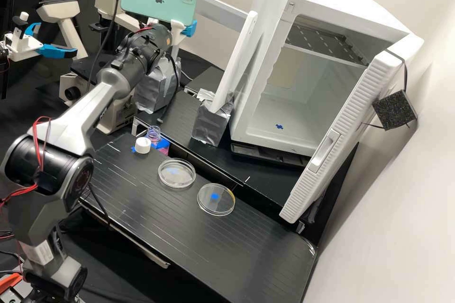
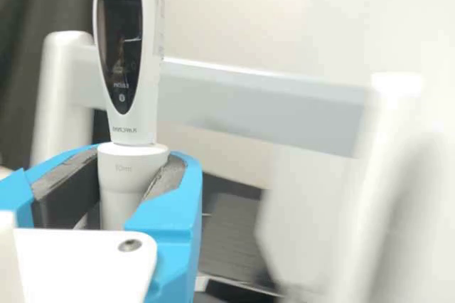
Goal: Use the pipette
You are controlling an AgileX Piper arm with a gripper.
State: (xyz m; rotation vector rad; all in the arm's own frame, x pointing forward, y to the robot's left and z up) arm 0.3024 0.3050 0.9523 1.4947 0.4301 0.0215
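Grey-and-black jointed arm (image 1: 78, 128), white-and-blue gripper (image 1: 188, 29)
Silvery-grey links meet rounded glossy black joint housings (image 1: 45, 163); loose red wires (image 1: 21, 191) trail outside, and a pale rectangular label (image 1: 40, 252) marks the lower section. Bright blue fingers (image 2: 174, 210) carry scuffed dark pads (image 2: 67, 188), beside a white plate (image 2: 82, 267) with a round metal screw (image 2: 130, 245).

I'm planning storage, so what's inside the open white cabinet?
A rack sits near the top, and a small blue mark is on the floor; the door covers part of the right side.

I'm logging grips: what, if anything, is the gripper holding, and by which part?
The gripper holds the pipette by its white lower barrel, just below the handle with the dark screen.
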